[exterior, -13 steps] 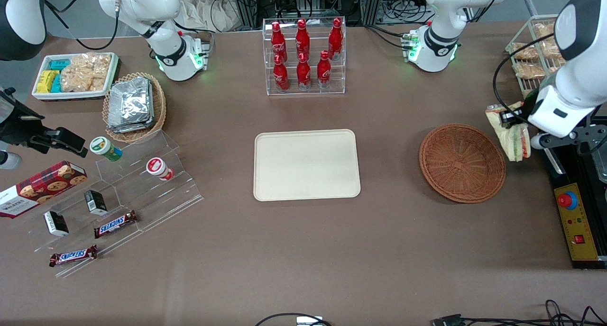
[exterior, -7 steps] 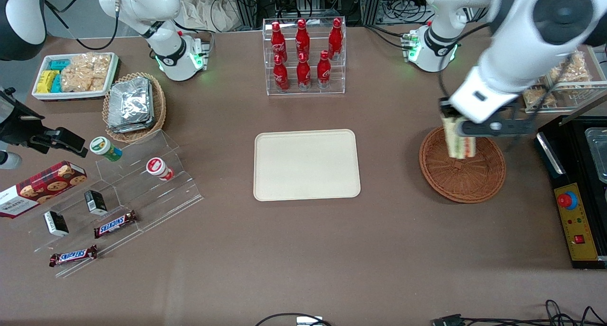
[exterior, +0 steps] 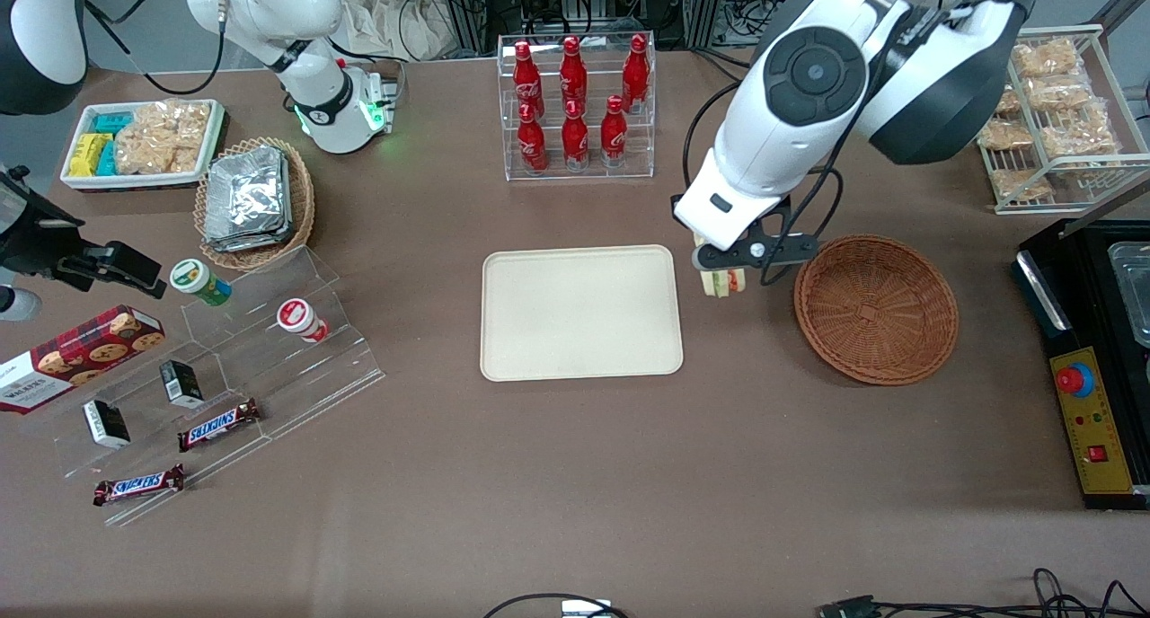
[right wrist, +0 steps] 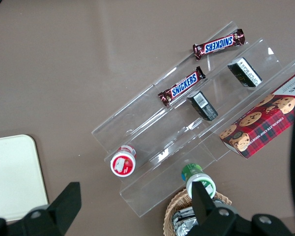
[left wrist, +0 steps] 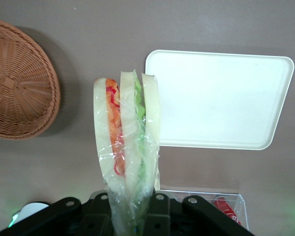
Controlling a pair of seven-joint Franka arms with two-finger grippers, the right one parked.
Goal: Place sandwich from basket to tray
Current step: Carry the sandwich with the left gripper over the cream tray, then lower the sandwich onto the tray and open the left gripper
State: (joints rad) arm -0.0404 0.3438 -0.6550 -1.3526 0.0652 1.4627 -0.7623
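Gripper (exterior: 724, 272) up in the air over the strip of table (exterior: 575, 510) between tray (exterior: 580, 313) and basket (exterior: 876, 308), fingers (left wrist: 156, 216) clamped tight on the sandwich (exterior: 721, 281). Sandwich hanging point-up in the grip, wide end down, clear wrap bunched between the fingers; three pale bread slices with orange-red filling on one side and green on the other showing nicely in the wrist shot (left wrist: 128, 147). Out of the basket, not on the tray: hovering just beside the tray's edge, clear of the table too. Basket sitting toward the working arm's end. Tray flat in the middle of the table, nothing on it. Farther from the camera, a clear rack of red bottles (exterior: 575, 97). Toward the parked arm's end, a stepped clear stand with candy bars (exterior: 218, 424) and small boxes.
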